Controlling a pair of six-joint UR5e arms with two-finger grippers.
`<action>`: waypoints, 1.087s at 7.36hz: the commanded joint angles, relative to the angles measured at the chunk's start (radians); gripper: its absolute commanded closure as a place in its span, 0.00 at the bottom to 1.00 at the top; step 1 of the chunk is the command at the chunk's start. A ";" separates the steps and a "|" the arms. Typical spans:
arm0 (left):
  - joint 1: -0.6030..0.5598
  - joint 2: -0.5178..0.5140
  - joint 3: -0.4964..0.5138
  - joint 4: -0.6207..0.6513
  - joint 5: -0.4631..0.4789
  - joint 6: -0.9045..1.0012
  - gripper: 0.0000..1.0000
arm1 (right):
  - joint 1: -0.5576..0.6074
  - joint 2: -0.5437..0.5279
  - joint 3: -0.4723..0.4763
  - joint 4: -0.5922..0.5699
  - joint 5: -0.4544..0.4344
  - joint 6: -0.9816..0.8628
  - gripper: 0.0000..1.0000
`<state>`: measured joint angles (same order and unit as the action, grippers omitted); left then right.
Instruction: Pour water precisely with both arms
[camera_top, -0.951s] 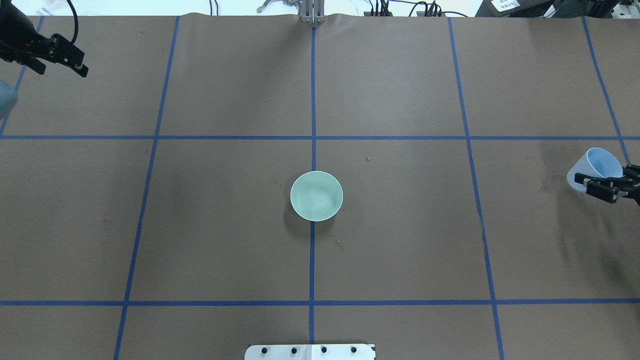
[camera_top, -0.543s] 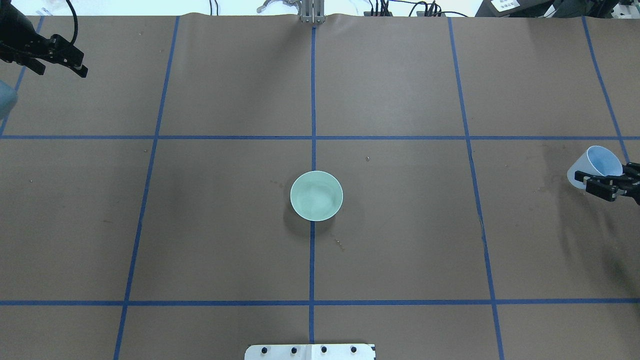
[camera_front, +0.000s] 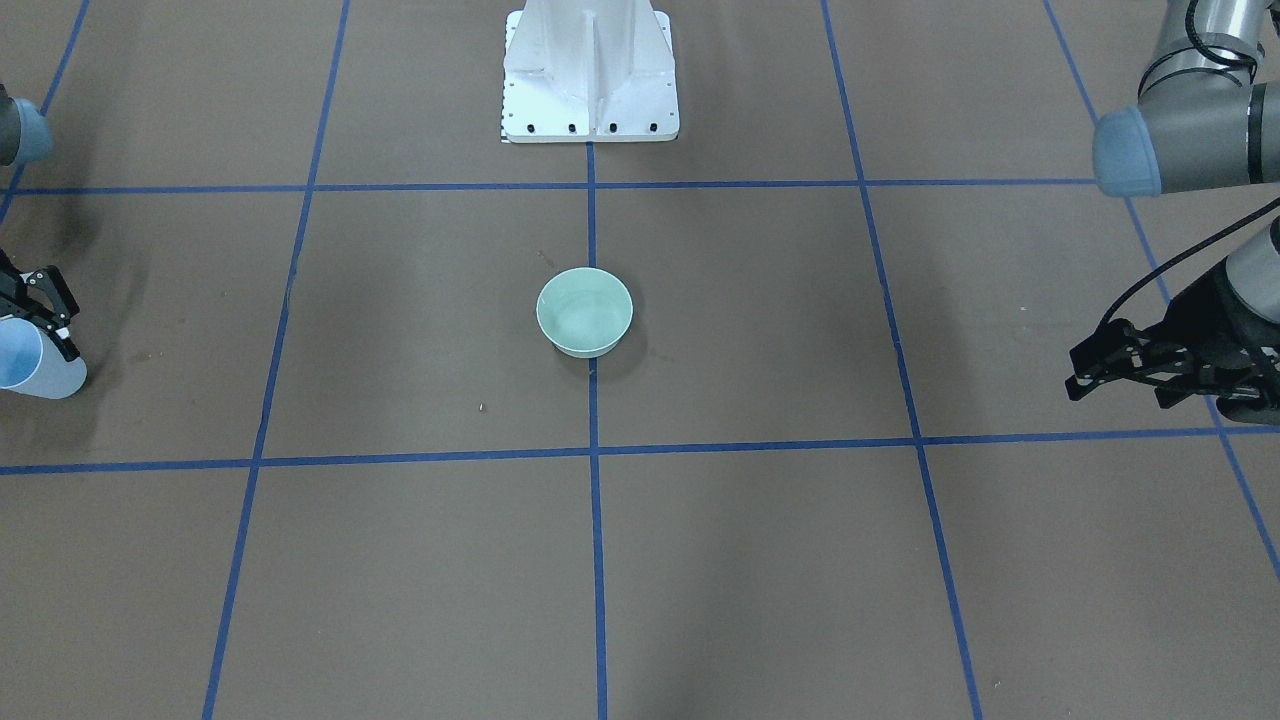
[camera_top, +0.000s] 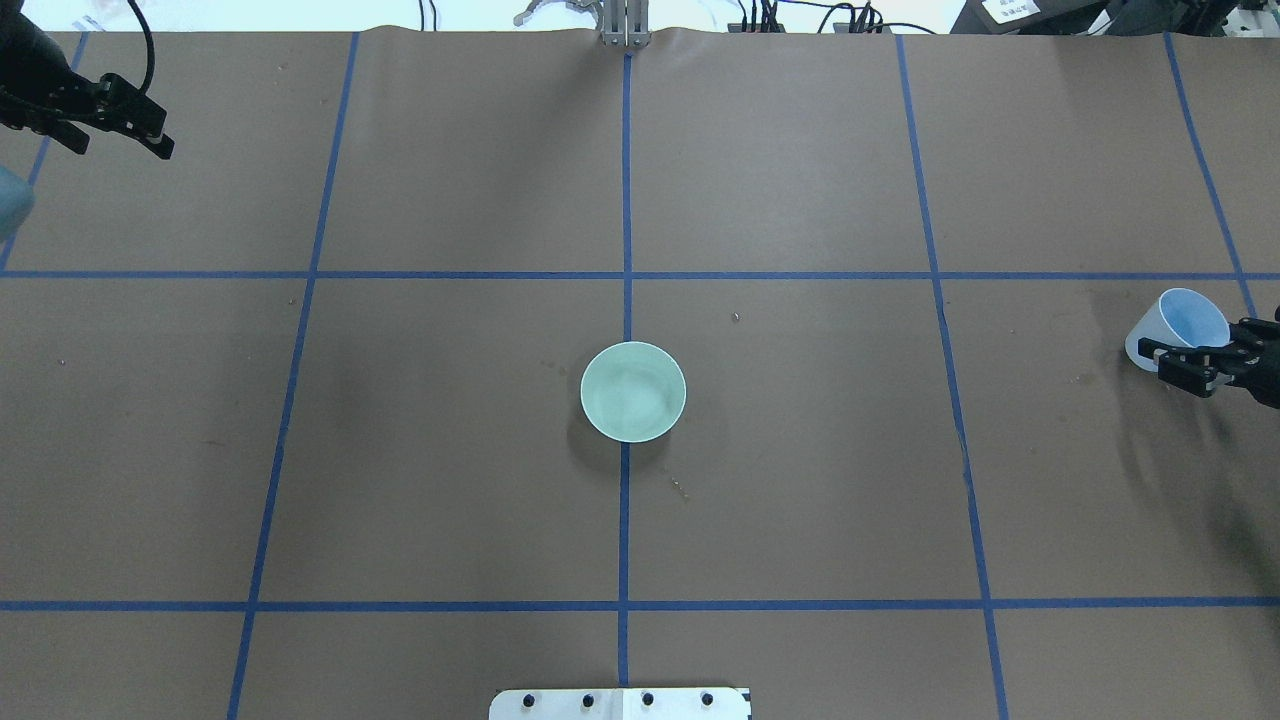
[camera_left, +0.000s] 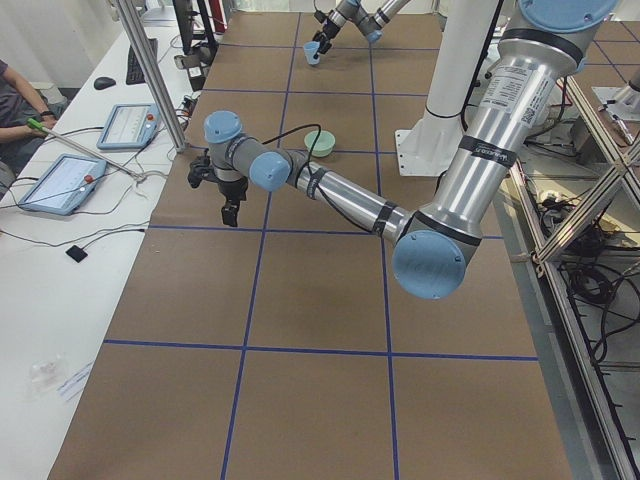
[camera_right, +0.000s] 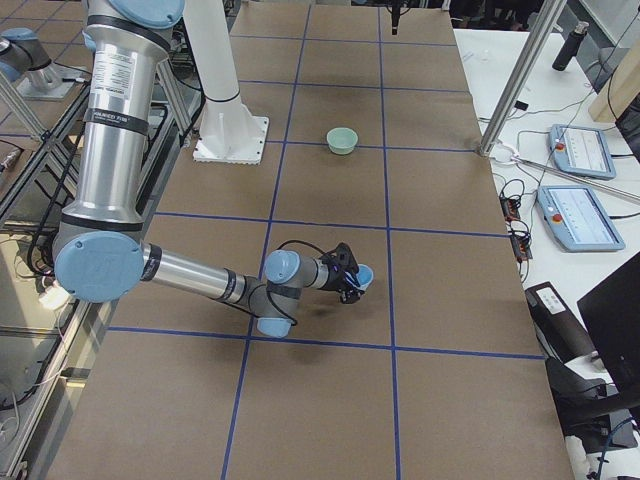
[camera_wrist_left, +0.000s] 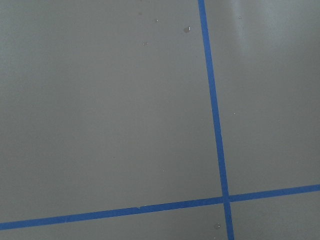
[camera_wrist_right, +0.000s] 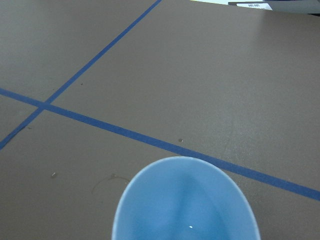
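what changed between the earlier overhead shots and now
The right gripper, still shut on the cup, shifted slightly toward the table's middle, and the cup now looks more upright. The left gripper, open and empty, edged slightly toward its own end of the table. Nothing was taken hold of or let go. The bowl stayed put.

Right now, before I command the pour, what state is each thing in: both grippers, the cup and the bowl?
left gripper: open, empty, out at the table's edge.
right gripper: shut on the blue cup.
blue cup: held, mouth upward; contents unclear.
green bowl: upright on the table, apart from both grippers; seems to hold some water.
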<state>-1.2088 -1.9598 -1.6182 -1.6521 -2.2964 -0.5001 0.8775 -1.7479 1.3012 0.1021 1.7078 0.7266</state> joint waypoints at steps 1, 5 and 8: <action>0.000 -0.001 0.000 0.000 0.000 0.000 0.00 | 0.000 0.004 -0.013 0.001 0.000 -0.001 0.43; 0.000 -0.001 -0.002 0.000 0.000 -0.002 0.00 | 0.001 -0.002 -0.014 0.004 0.003 0.000 0.01; 0.000 0.002 -0.009 0.000 0.000 -0.006 0.00 | 0.003 -0.060 0.002 0.057 0.009 0.002 0.01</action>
<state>-1.2088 -1.9587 -1.6263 -1.6521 -2.2964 -0.5055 0.8798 -1.7783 1.2916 0.1404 1.7140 0.7281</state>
